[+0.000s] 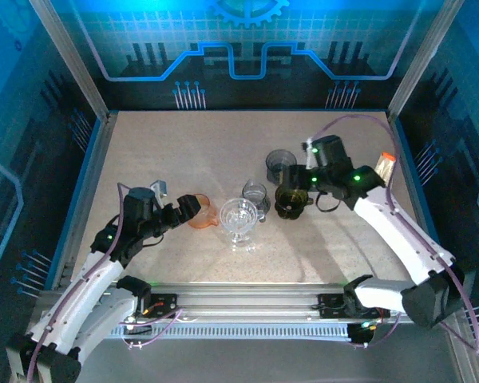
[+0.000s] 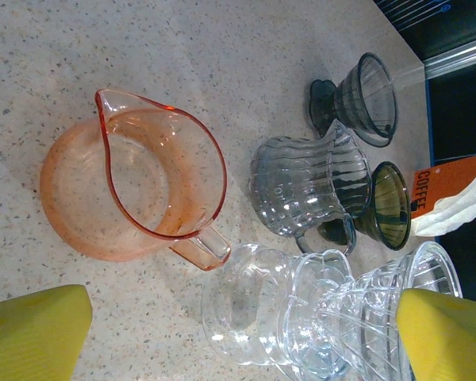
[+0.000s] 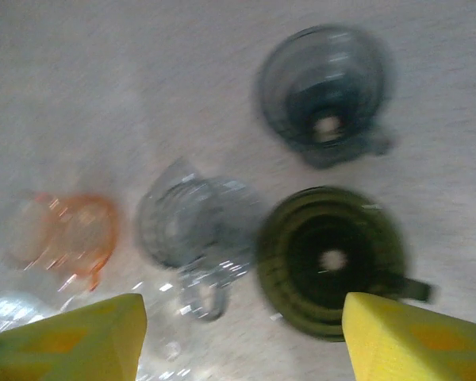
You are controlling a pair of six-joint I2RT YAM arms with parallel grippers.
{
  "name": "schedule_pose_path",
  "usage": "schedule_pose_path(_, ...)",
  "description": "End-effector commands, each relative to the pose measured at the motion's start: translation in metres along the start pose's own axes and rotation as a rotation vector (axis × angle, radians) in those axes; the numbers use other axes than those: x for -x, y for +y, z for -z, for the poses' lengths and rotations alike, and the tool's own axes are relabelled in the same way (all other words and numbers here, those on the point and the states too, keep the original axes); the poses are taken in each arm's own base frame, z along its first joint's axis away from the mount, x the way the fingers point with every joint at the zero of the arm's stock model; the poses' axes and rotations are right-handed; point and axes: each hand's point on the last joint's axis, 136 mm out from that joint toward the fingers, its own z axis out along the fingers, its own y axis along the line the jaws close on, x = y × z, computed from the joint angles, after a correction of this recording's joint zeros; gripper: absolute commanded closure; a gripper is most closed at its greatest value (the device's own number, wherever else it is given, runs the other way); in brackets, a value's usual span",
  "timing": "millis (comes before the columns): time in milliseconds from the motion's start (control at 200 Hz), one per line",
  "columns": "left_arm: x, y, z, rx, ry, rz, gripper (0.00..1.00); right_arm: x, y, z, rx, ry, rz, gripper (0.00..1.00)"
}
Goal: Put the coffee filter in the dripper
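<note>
Tabletop from the overhead camera: orange pitcher (image 1: 201,212), clear dripper (image 1: 239,222), ribbed grey pitcher (image 1: 255,194), olive dripper (image 1: 292,199) and grey dripper (image 1: 281,163) clustered mid-table (image 1: 168,144). Left gripper (image 1: 187,209) raised, just beside the orange pitcher. Right gripper (image 1: 300,186) poised over the olive dripper. Coffee filter packet (image 1: 385,166) off at the right edge, behind the right forearm and well apart from every dripper.

Left wrist camera: left gripper (image 2: 246,329) with yellow fingers (image 2: 36,333) spread wide, gripping nothing. Orange pitcher (image 2: 135,190) ahead, spout up in frame. Clear dripper (image 2: 333,305) standing upright between the finger lines. Ribbed grey pitcher (image 2: 301,186), olive dripper (image 2: 389,206) and grey dripper (image 2: 365,89) beyond. Coffee filter packet (image 2: 452,194) at far right (orange, lettered COFFEE, white paper poking out).

Right wrist camera, blurred: right gripper (image 3: 242,333) with fingers (image 3: 412,337) parted, holding nothing. Olive dripper (image 3: 329,258) directly below, mouth up. Grey dripper (image 3: 325,95) above it in frame. Ribbed grey pitcher (image 3: 190,222) and orange pitcher (image 3: 63,234) to the left.
</note>
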Motion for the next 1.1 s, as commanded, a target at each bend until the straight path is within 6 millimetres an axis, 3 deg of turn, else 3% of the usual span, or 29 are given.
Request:
schedule_pose_path(0,-0.005,0.002,-0.005,-0.019,0.019,0.008,0.01,0.012,-0.061,0.002,-0.168,-0.068,-0.126,0.34)
schedule_pose_path(210,-0.009,0.005,-0.010,-0.021,0.042,0.013,0.01,0.026,-0.163,-0.004,-0.408,-0.101,-0.299,0.34)
schedule_pose_path(380,-0.011,0.007,-0.013,-0.022,0.050,0.013,0.01,0.033,-0.217,-0.009,-0.559,-0.080,-0.337,0.35)
schedule_pose_path(685,-0.012,0.012,-0.016,-0.014,0.056,0.017,0.01,0.056,-0.259,-0.011,-0.710,-0.051,-0.317,0.48)
schedule_pose_path(1096,-0.012,0.015,-0.017,-0.007,0.059,0.027,0.01,0.060,-0.296,-0.030,-0.834,0.055,-0.283,0.52)
